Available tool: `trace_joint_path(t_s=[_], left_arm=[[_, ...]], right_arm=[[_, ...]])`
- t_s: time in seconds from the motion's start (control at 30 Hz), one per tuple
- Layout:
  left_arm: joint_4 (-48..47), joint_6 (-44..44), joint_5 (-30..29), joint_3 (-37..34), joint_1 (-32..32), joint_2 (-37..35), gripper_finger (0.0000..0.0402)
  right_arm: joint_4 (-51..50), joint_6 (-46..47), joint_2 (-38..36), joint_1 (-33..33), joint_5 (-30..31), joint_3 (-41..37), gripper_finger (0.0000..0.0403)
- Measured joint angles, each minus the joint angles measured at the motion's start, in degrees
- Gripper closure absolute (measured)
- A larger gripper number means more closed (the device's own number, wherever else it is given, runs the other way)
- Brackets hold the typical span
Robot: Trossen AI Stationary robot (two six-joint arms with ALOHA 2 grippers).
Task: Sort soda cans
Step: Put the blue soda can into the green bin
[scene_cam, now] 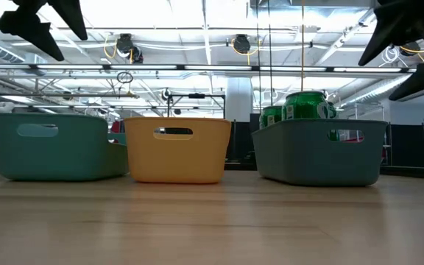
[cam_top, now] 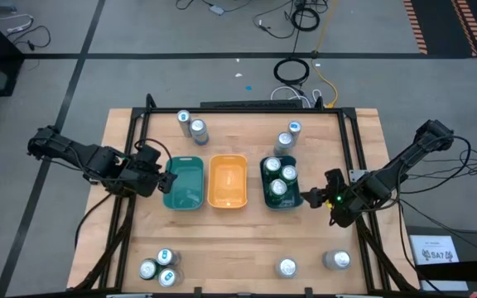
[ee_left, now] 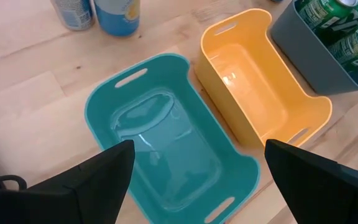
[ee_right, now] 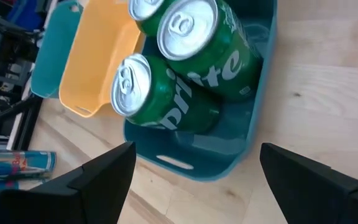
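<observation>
Three green soda cans (cam_top: 278, 175) stand upright in the dark-green tray (cam_top: 265, 199); they also show in the right wrist view (ee_right: 185, 43). Left of it sit the yellow tray (cam_top: 228, 199) and the teal tray (cam_top: 185, 201), both holding nothing. My left gripper (cam_top: 166, 180) hangs open above the teal tray's left end (ee_left: 166, 143). My right gripper (cam_top: 315, 192) hangs open just right of the dark-green tray's near end (ee_right: 191, 163). Neither gripper holds anything.
Other soda cans stand on the bare table: two far left (cam_top: 190, 124), two far right (cam_top: 289, 134), three near left (cam_top: 160, 267), two near right (cam_top: 311, 263). There is bare wood between the trays and the near cans. A black frame (cam_top: 247, 106) edges the table.
</observation>
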Motion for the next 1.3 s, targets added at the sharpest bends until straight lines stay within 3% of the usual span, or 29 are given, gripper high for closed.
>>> trace_joint_path(t_s=[0.2,0.33,0.5,0.73,0.97,1.1,1.3], left_arm=[[-0.3,0.4,-1.0,0.0,0.7,0.0,0.0033],[-0.8,1.9,-2.1,0.0,4.7,0.0,0.0033],[0.2,10.9,-0.1,0.0,15.3,0.0,0.0033],[10.9,34.0,7.5,0.0,37.1,0.5,0.0033],[22.5,53.0,23.0,0.0,59.2,7.0,0.0033],[25.5,57.9,27.5,0.0,65.7,12.7,0.0033],[27.2,61.7,27.8,0.0,68.7,18.3,0.0033]], right_arm=[[0.1,0.4,0.0,0.0,1.8,0.0,0.0067],[0.2,0.1,0.0,0.0,1.8,0.0,0.0067],[0.2,0.0,0.0,0.0,1.8,0.0,0.0067],[0.1,-0.1,0.0,-2.3,1.8,0.0,0.0067],[0.1,0.1,0.0,-4.8,1.8,0.0,0.0067],[0.1,1.3,0.0,-5.8,1.7,0.0,0.0067],[0.3,1.4,0.0,-7.2,1.6,0.0,0.0067]])
